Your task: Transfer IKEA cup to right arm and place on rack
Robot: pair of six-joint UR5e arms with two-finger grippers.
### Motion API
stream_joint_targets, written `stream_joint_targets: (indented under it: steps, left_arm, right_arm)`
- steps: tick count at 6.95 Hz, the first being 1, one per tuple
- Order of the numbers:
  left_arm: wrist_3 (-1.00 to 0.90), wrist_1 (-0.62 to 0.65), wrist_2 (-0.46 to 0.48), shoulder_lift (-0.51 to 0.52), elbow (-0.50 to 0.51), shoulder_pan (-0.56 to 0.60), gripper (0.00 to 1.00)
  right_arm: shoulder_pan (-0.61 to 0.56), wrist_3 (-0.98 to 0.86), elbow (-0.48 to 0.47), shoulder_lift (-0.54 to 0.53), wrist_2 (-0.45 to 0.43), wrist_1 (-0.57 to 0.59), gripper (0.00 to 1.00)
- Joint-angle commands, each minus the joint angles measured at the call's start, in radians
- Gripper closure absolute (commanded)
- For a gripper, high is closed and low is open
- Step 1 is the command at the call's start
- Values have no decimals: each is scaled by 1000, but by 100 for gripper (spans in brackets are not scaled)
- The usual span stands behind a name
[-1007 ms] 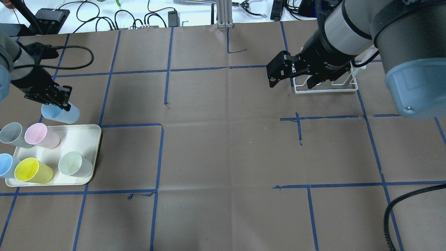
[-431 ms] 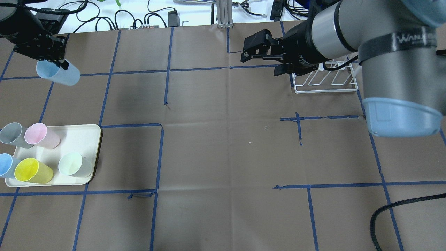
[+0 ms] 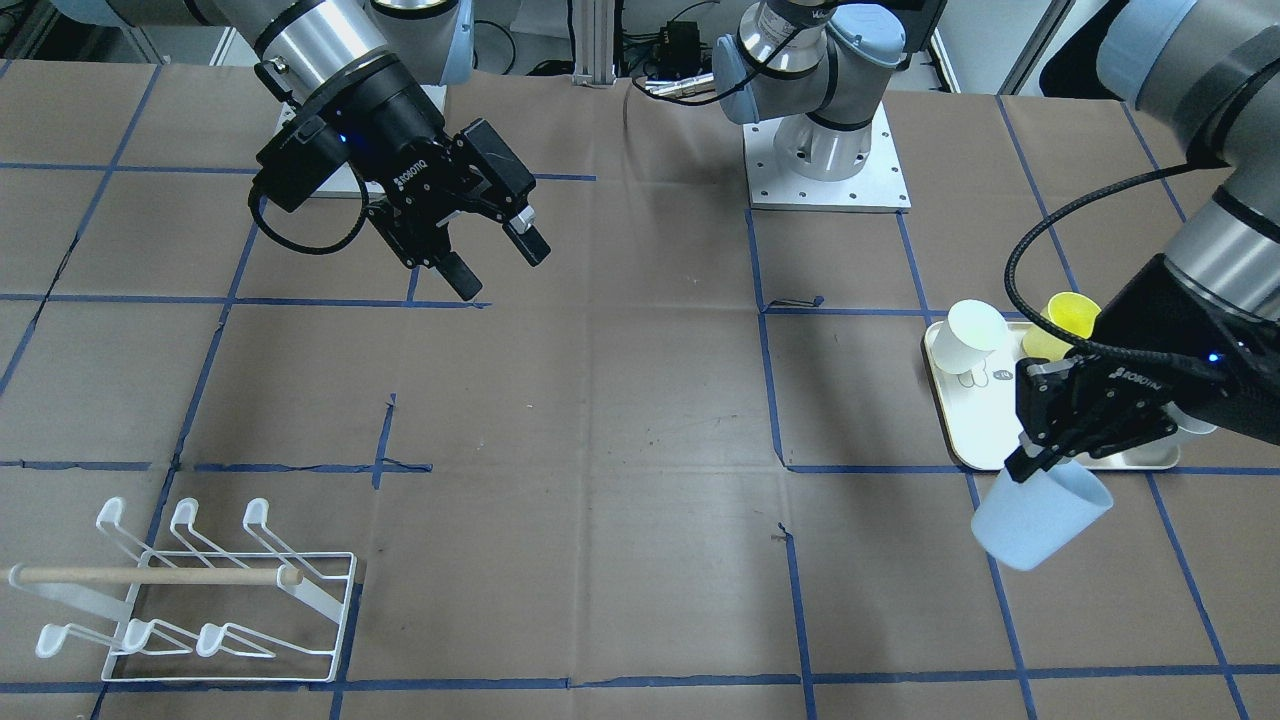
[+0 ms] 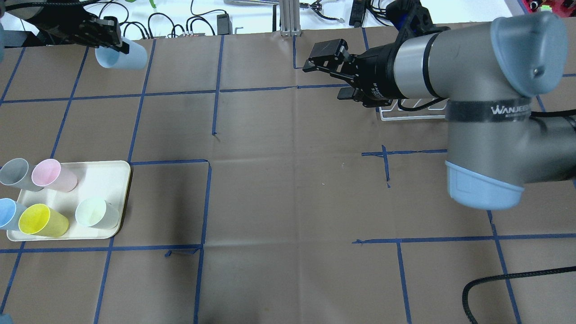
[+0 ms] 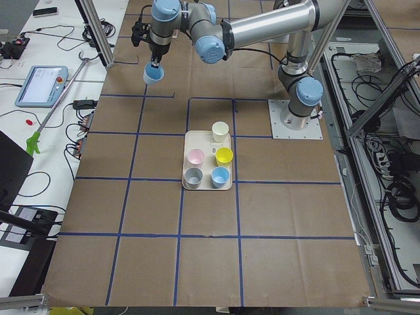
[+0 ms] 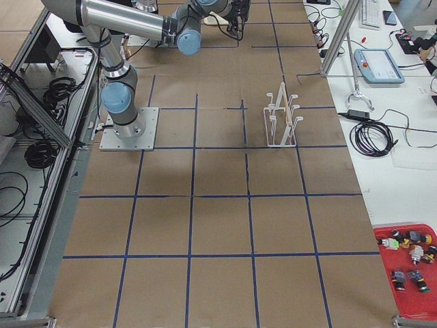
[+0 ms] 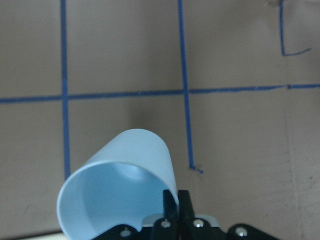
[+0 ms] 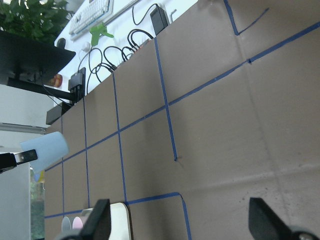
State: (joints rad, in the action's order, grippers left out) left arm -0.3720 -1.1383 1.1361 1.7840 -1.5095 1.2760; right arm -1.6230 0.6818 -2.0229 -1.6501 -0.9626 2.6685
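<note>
While left claw [image 3: 1018, 466] pinches cup [image 3: 1040, 516], right claw [image 3: 500, 268] spread

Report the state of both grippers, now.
Left gripper: jaws shut on the rim of the light blue cup, which is held off the table.
Right gripper: jaws open, holding nothing.

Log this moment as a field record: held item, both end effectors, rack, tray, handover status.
held item: light blue cup, tilted, off the table
left end effector: shut on the cup's rim
right end effector: open, holding nothing, in the air
rack: on the table, no cup on it
tray: cream, carries five cups
handover status: not yet done; the two end effectors are far apart
</note>
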Motion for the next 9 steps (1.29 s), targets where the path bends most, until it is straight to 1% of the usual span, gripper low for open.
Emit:
stream_joint_targets:
  steps: [1, 2, 3, 4, 5, 6, 7, 8, 9]
  left_arm:
    - [-30, 381, -178, 8, -148, 40, 100]
    - [-27, 579, -262, 21, -234, 58, 100]
    - [-31, 724, -359, 50, -291, 60, 100]
    - [-36, 878, -486, 102, -313, 62, 100]
    - [-28, 1039, -604, 174, -319, 65, 100]
    - [-10, 1195, -649, 236, -337, 81, 100]
    - [69, 1400, -663, 262, -400, 121, 100]
    - [168, 1624, -653, 284, -488, 134, 100]
    - [182, 1711, -651, 281, -559, 138, 100]
  right_arm:
    - [0, 315, -66, 111, 10, 432, 2]
    - [0, 488, -74, 177, 13, 609, 1]
    - [-1, 624, -91, 232, 13, 766, 1]
    - [-2, 698, -115, 275, 12, 881, 1]
    - [-3, 741, -128, 311, 13, 951, 1]
    - [-9, 780, -125, 338, 15, 953, 0]
    - [-15, 780, -123, 361, 13, 950, 0]
    - [-15, 780, -117, 365, 1, 936, 0]
    - [-15, 777, -122, 369, -8, 932, 0]
